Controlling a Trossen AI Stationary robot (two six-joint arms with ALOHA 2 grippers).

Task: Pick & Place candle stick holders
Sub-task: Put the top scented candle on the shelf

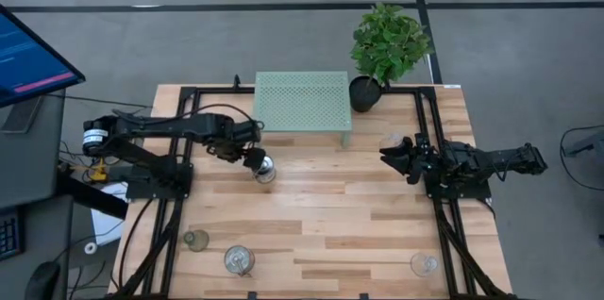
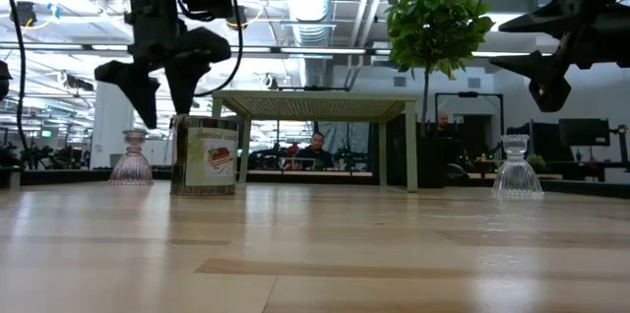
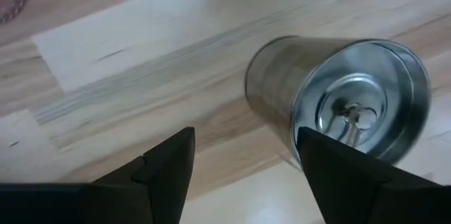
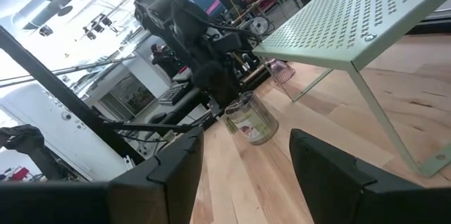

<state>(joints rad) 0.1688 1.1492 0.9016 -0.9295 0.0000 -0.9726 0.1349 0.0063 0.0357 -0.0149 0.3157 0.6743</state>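
My left gripper [image 1: 256, 159] hangs just above a shiny silvery holder [image 1: 265, 170], which stands upright on the table [image 1: 321, 206] a little in front of the mint-green stand [image 1: 302, 102], near its left front leg. My fingers [image 3: 165, 164] are spread apart and hold nothing — in my left wrist view the open top of the silvery holder [image 3: 345, 104] lies just beside one finger, not between the two. From the low view this holder [image 2: 205, 156] carries a paper label and my left gripper [image 2: 162, 82] is over its top without touching. My right gripper [image 1: 392, 156] waits in the air near the right edge of the table, its fingers [image 4: 176, 171] also apart and empty. A clear glass holder [image 1: 424, 264] stands at the near right corner. Near the near left corner I see a greenish glass holder [image 1: 196, 240] and beside it another clear holder [image 1: 239, 260]. A pinkish holder [image 2: 131, 160] stands behind on the left side — the low view shows it. A black plant pot [image 1: 364, 92] stands at the far edge.
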